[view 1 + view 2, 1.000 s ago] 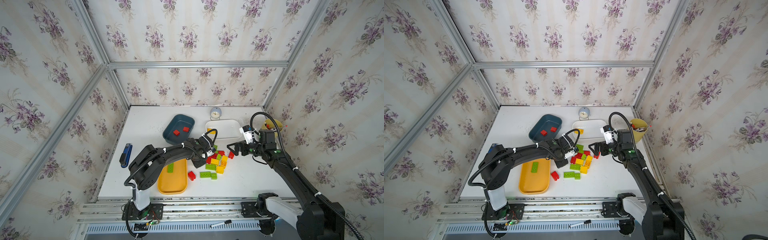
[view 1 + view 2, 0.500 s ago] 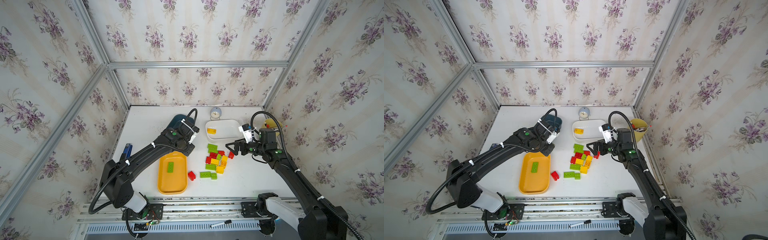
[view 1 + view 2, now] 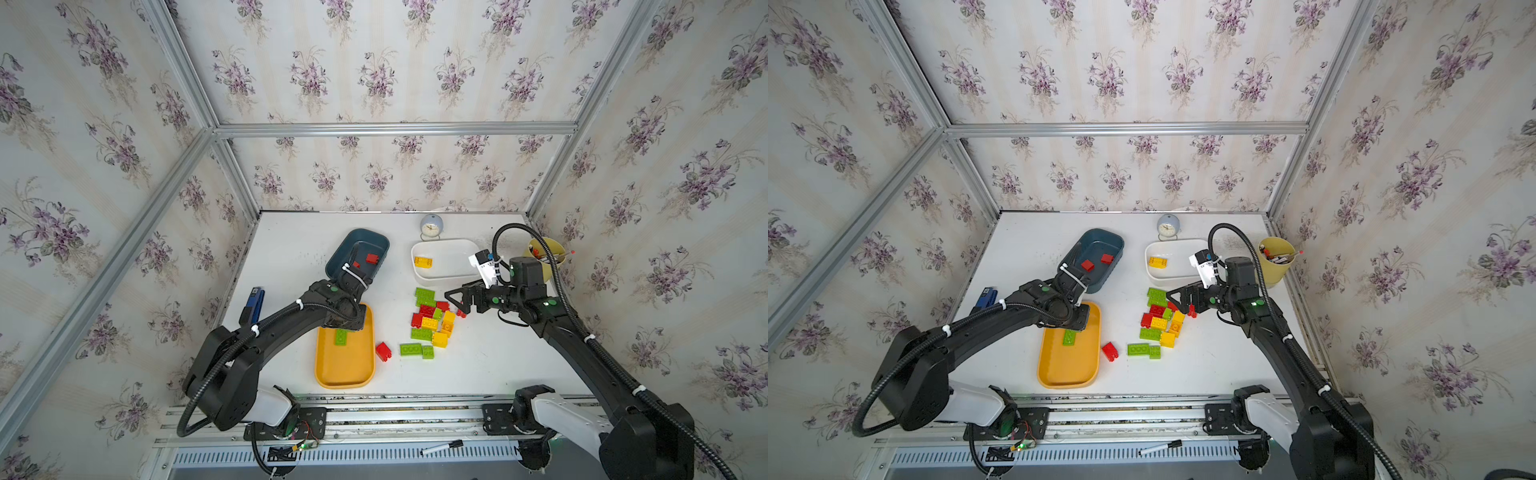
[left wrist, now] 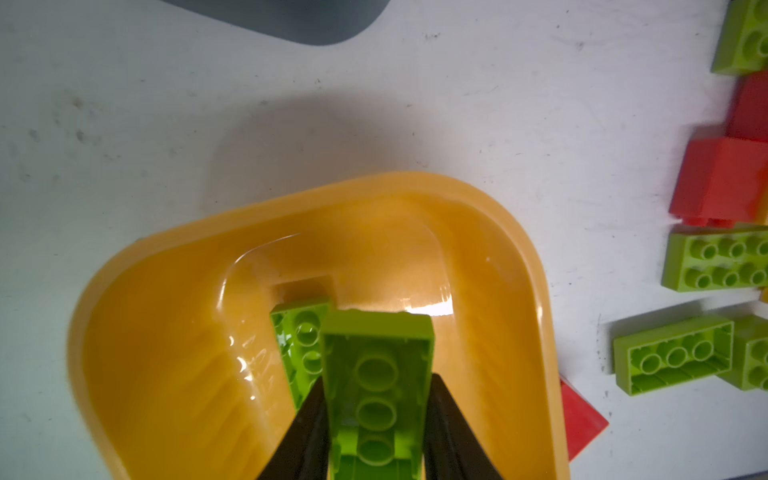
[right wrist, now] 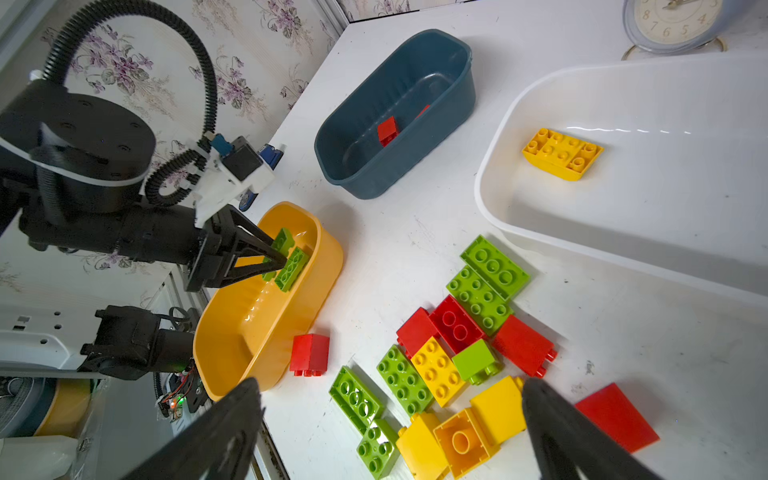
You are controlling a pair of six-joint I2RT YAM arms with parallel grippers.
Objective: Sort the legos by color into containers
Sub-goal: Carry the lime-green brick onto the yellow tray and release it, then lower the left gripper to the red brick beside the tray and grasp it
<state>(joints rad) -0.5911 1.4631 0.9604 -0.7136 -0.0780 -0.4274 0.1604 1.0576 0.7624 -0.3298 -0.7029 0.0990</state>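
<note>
L gripper point(image 4: 376, 376) clamps a lime green lego point(image 4: 376, 340) over the yellow-orange tray point(image 4: 166, 332). R gripper point(image 5: 388, 386) spread wide above loose legos point(image 5: 457, 332).

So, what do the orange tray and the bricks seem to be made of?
Orange tray: probably moulded plastic, glossy; bright light streaks run along its inner wall.
Bricks: hard plastic, smooth with a mild sheen; crisp moulded studs and hollow undersides suggest it.
</note>
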